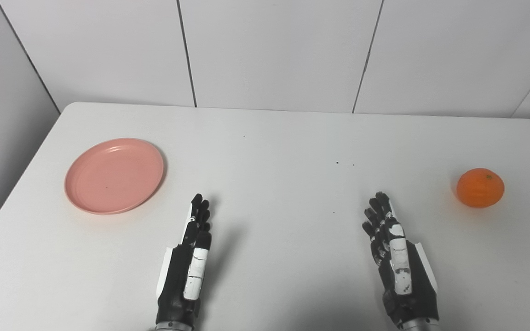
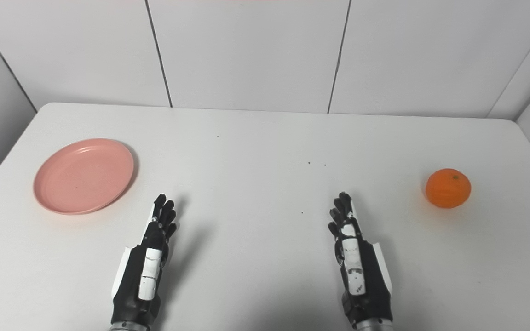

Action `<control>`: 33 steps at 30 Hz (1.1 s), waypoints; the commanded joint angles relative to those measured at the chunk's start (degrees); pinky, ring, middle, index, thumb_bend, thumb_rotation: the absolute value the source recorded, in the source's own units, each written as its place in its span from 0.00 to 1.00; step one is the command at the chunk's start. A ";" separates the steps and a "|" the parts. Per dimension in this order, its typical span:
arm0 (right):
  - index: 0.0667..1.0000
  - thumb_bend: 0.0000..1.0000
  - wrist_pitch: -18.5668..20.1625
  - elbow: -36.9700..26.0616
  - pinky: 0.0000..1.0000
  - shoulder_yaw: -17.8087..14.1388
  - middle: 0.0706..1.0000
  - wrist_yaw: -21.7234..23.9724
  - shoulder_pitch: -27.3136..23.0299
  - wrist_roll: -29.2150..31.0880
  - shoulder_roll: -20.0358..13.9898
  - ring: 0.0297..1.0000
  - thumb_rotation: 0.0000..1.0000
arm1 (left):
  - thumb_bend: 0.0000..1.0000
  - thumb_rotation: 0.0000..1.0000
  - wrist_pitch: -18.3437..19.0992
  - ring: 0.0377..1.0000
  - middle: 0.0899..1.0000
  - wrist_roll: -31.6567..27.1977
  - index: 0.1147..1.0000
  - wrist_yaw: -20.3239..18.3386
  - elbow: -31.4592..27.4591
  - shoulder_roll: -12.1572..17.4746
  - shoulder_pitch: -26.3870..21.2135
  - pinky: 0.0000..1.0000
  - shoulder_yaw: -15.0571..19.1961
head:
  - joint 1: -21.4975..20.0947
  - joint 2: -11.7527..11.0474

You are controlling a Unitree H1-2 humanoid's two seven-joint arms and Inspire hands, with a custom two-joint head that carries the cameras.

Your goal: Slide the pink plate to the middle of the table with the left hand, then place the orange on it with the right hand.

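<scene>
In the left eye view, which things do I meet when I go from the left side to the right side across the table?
pink plate → left hand → right hand → orange. All four lie apart from each other on the white table; both hands are open and hold nothing.

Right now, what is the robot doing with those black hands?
Nothing is being held yet. The left hand and the right hand are both open, fingers pointing forward, over the near part of the white table. The pink plate sits empty off to the left, and the orange sits far to the right. Neither hand touches anything, so the plate has not been slid to the middle yet.
</scene>
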 commanded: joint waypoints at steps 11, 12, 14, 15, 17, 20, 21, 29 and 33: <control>1.00 0.91 -6.45 -3.24 1.00 0.69 1.00 -0.26 13.73 0.59 -0.37 1.00 1.00 | 0.92 1.00 -1.07 1.00 1.00 -0.57 1.00 -1.40 -3.25 6.16 14.25 1.00 0.60 | 0.01 0.12; 1.00 0.92 -6.26 -3.32 1.00 0.70 1.00 -0.31 13.74 0.55 -0.35 1.00 1.00 | 0.92 1.00 -1.04 1.00 1.00 -0.56 1.00 -1.41 -3.26 6.15 14.25 1.00 0.58 | 0.06 0.11; 1.00 0.92 -6.09 -3.37 1.00 0.76 1.00 -0.32 13.74 0.49 -0.43 1.00 1.00 | 0.92 1.00 -0.97 1.00 1.00 -0.55 1.00 -1.42 -3.29 6.14 14.25 1.00 0.56 | 0.11 0.14; 1.00 0.92 -6.08 -3.36 1.00 0.79 1.00 -0.30 13.74 0.48 -0.49 1.00 1.00 | 0.93 1.00 -0.95 1.00 1.00 -0.53 1.00 -1.42 -3.32 6.13 14.25 1.00 0.56 | 0.11 0.14; 1.00 0.92 -6.08 -3.34 1.00 0.87 1.00 -0.22 13.76 0.52 -0.61 1.00 1.00 | 0.92 1.00 -0.97 1.00 1.00 -0.47 1.00 -1.41 -3.36 6.14 14.22 1.00 0.56 | 0.11 0.14; 1.00 0.91 -6.18 -3.23 1.00 0.96 1.00 -0.19 13.76 0.45 -0.72 1.00 1.00 | 0.92 1.00 -0.69 1.00 1.00 -0.48 1.00 -1.42 -3.46 6.13 14.19 1.00 0.61 | 0.11 0.14; 1.00 0.91 -6.21 -3.21 1.00 0.98 1.00 -0.19 13.75 0.40 -0.75 1.00 1.00 | 0.92 1.00 -0.56 1.00 1.00 -0.62 1.00 -1.43 -3.50 6.08 14.18 1.00 0.64 | 0.11 0.14; 1.00 0.92 -5.72 -3.48 1.00 1.19 1.00 -0.31 13.83 0.11 -0.68 1.00 1.00 | 0.92 1.00 -0.37 1.00 1.00 -0.57 1.00 -1.46 -3.77 6.05 14.21 1.00 0.62 | 0.07 0.24; 1.00 0.92 -5.77 -3.41 1.00 1.16 1.00 -0.37 13.89 0.04 -0.66 1.00 1.00 | 0.91 1.00 -0.28 1.00 1.00 -0.46 1.00 -1.49 -3.84 6.09 14.22 1.00 0.58 | 0.07 0.24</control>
